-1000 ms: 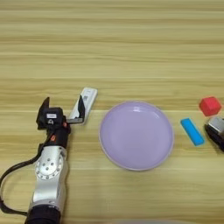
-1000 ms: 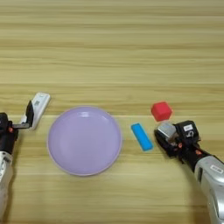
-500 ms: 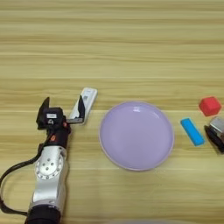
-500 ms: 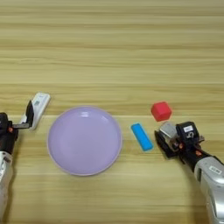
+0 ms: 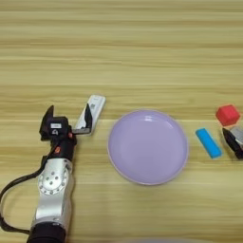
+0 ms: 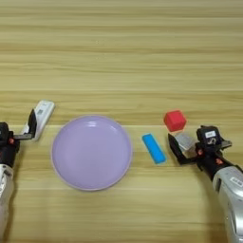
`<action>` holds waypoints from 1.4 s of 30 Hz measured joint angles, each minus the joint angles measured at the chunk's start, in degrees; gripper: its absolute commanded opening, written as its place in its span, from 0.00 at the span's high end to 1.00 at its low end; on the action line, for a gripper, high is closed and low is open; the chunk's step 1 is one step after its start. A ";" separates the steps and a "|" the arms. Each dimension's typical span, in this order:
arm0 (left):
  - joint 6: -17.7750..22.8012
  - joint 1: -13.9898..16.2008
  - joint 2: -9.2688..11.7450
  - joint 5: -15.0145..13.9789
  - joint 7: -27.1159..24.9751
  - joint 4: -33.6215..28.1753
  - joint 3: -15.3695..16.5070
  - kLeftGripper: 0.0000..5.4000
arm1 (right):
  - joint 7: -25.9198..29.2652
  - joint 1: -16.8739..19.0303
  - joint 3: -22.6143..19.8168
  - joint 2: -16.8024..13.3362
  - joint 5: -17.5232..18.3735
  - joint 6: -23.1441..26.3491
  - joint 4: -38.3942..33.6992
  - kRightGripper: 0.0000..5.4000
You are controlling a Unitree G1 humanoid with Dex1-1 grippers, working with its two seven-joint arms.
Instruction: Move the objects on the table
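The white remote-like bar (image 5: 93,111) lies tilted on the table (image 5: 118,52), left of the plate. My left gripper (image 5: 68,116) is open, and its right finger (image 5: 87,118) hovers over the bar's near end. The small silver-grey block (image 6: 184,141) sits just below the red cube (image 6: 174,120) at the right. My right gripper (image 6: 198,145) is open around the block, with one finger (image 6: 173,146) on the block's left side. The block rests on the wood.
A large lilac plate (image 5: 147,146) lies empty in the middle. A small blue bar (image 6: 154,148) lies between the plate and the silver block. The far half of the table is bare wood.
My right gripper has shifted slightly at the silver block. The left arm, the bar, the cube and the plate have kept their places.
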 measured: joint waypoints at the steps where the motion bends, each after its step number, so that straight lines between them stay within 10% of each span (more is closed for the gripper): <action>1: 0.00 0.00 0.00 0.00 0.00 0.00 -0.01 0.00 | -0.28 -0.44 0.00 0.16 0.02 -0.20 0.12 0.00; 42: -0.01 -0.12 0.01 -0.01 -0.14 0.75 0.01 0.00 | -1.88 -12.87 2.77 2.45 -2.94 -7.47 16.40 0.00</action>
